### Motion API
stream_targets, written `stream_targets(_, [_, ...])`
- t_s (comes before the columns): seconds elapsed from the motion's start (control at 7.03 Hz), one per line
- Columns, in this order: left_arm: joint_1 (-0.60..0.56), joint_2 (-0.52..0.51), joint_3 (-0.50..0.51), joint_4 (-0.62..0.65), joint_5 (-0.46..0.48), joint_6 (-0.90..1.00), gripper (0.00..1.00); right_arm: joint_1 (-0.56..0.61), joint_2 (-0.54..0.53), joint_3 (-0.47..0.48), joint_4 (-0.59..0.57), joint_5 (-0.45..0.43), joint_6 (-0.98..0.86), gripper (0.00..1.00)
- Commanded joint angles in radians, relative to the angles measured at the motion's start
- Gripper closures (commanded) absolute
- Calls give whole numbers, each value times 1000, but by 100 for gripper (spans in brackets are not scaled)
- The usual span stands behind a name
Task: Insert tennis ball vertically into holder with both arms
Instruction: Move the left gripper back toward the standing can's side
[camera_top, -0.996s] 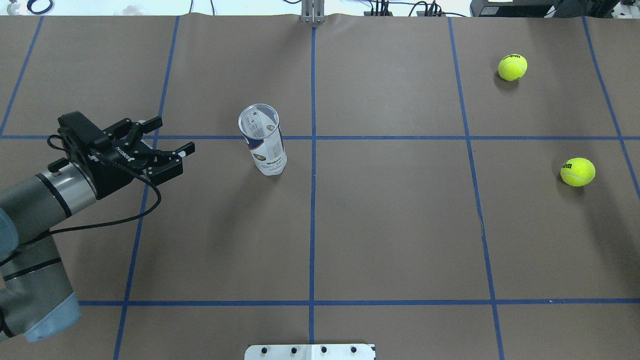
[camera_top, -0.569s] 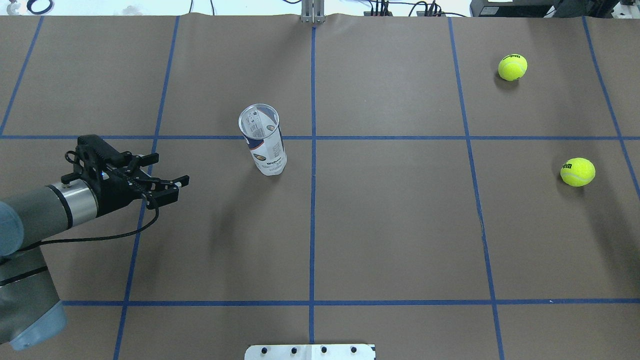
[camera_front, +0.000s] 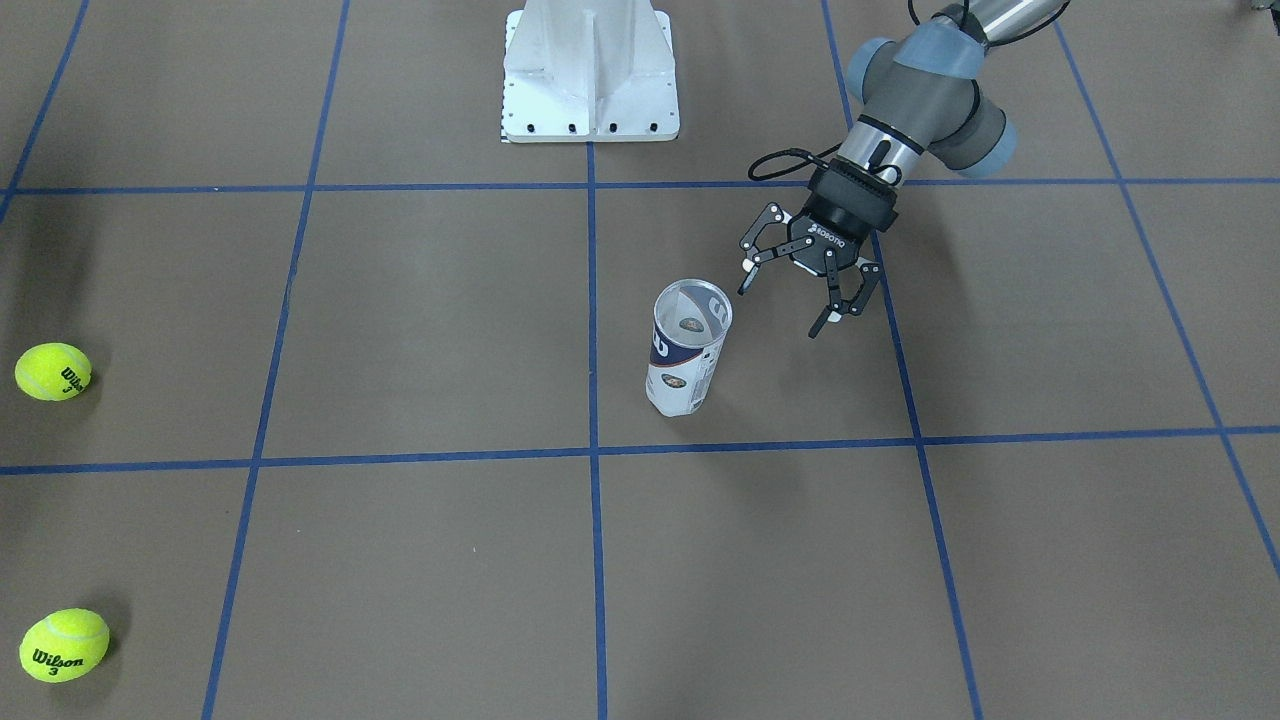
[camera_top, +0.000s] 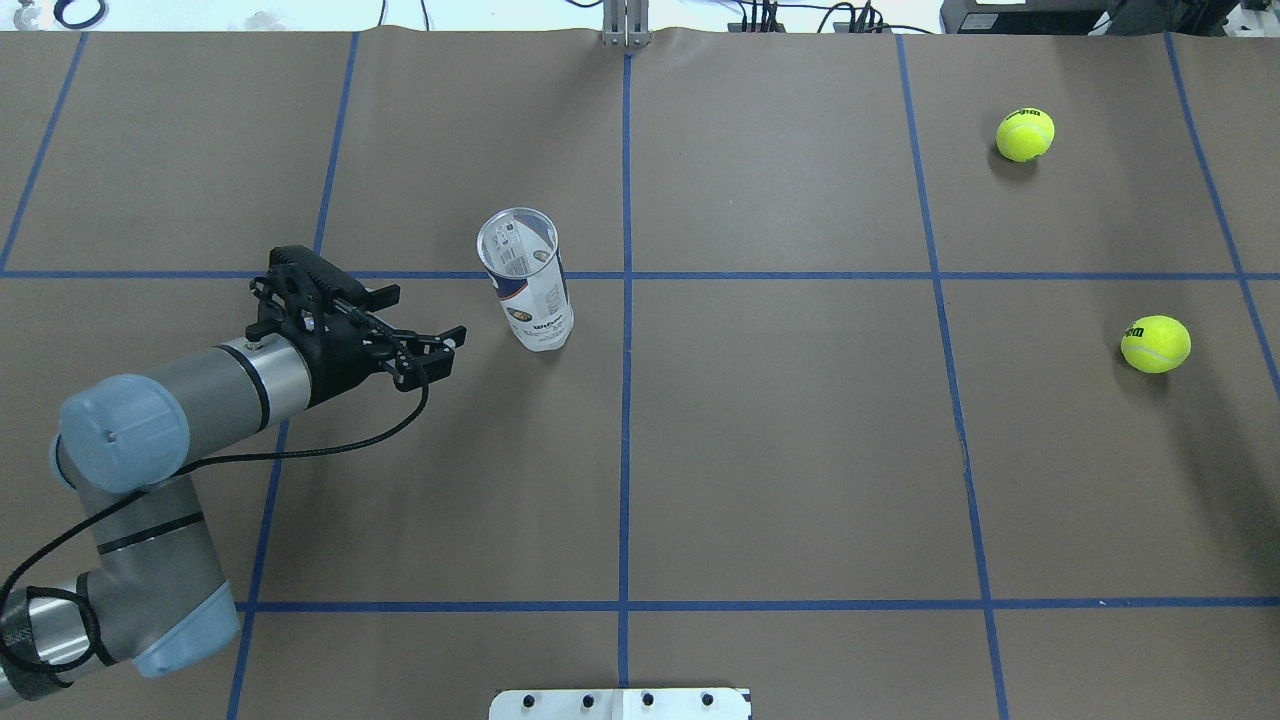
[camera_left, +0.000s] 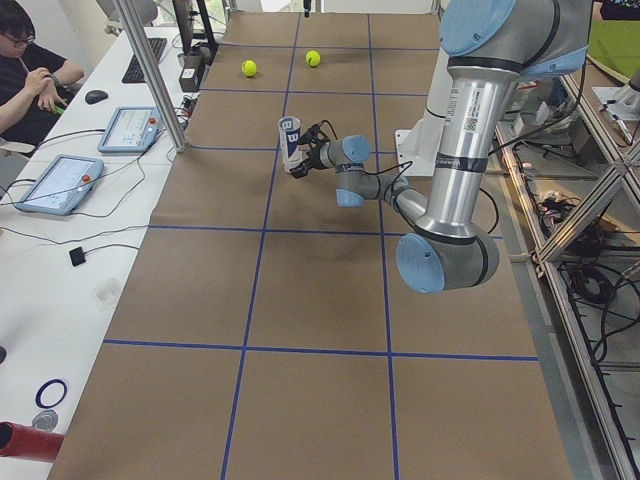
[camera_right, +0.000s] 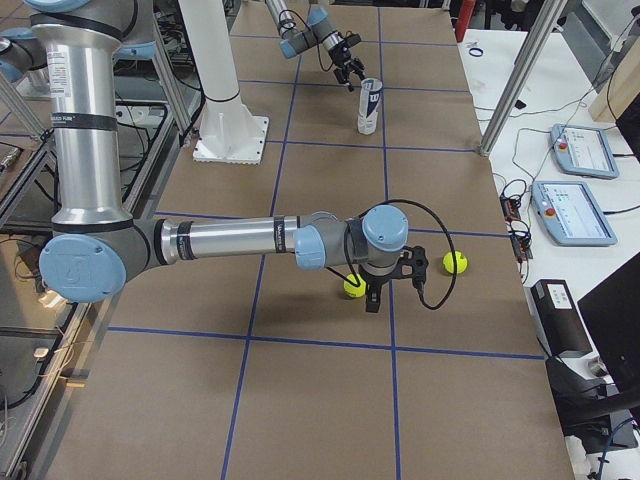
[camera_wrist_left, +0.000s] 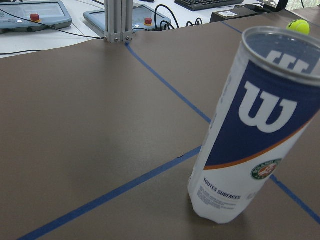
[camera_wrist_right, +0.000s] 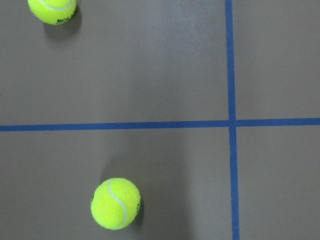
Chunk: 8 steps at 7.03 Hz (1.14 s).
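We note tube (camera_front: 688, 352) upright, just ahead of left end effector (camera_front: 785, 300), jaws apart | right end effector (camera_right: 392, 282) near ball (camera_right: 353, 287), its jaws open, empty

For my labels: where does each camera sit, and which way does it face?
Front-facing: across table, facing robot's base; left arm, open left gripper.
Overhead: behind the base, looking forward; left arm.
Exterior left: table's left end; left arm near.
Exterior right: opposite end; right arm near.
Left wrist: faces holder.
Right wrist: down on tennis balls.
Shared: holder, except right wrist.
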Motion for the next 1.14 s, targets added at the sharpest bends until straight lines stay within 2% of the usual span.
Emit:
stream_targets(0.0, [51, -54, 39, 6, 95, 5, 2, -116, 10, 17, 7, -18, 90, 0])
stream_targets(0.28, [51, -56, 45, 6, 95, 5, 2, -195, 8, 19, 96, -93, 90, 0])
stream_targets(0.57, [51, -50, 45, 6, 91, 5, 1, -259, 31, 2, 112, -141, 90, 0])
stream_targets(1.0, [51, -47, 51, 6, 91, 5, 1, -308, 56, -73, 129, -184, 76, 0])
